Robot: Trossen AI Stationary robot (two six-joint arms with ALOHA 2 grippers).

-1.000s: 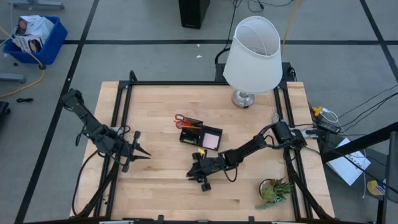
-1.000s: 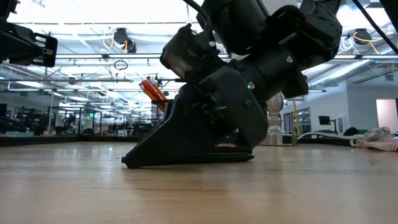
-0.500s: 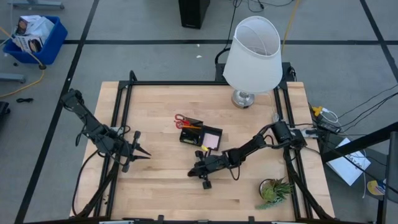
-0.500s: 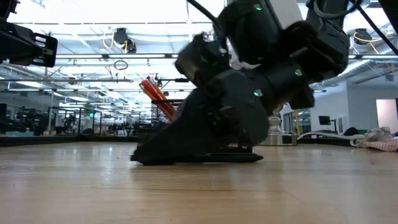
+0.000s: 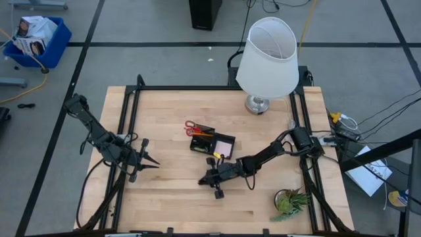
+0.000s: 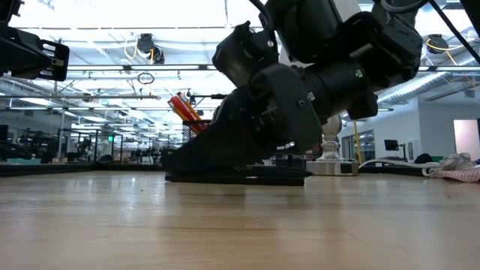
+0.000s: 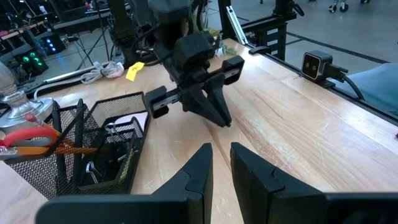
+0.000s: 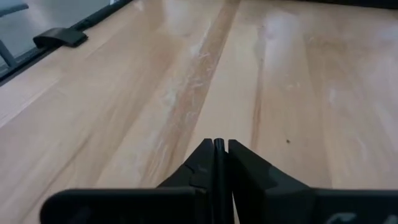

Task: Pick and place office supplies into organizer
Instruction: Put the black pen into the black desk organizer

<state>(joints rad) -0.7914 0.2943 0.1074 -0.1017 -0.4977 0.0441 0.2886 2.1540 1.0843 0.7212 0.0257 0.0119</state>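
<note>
My right gripper [image 5: 202, 180] is low over the middle of the table, just near of the black mesh organizer [image 5: 205, 141], and is shut on a thin black pen [image 6: 232, 178]. Red-handled scissors [image 5: 192, 129] and orange pencils [image 6: 184, 109] stand in the organizer's taller section. A pink sticky-note pad [image 5: 223, 147] lies in its right part. A small yellow-green tag on my right arm shows beside the organizer's near side. My left gripper [image 5: 152, 162] waits open over the table's left part, pointing at the organizer [image 7: 93, 149]. My right gripper pinches the thin black pen [image 8: 219, 143] between its two fingers. The pen lies along the fingers, and its end shows just past their tips. The fingers are about level and point toward the table's left. In the low view the pen sits level under them, close above the wood.
A white-shaded lamp [image 5: 266, 59] stands at the far right of the table. A small green potted plant [image 5: 289, 201] sits at the near right corner. Bare wood stretches between the two grippers and along the near edge.
My right gripper has tipped from nose-down on the wood to about level. It has risen a little and drawn slightly toward the organizer, closing from part open. The thin black pen has come up with it.
</note>
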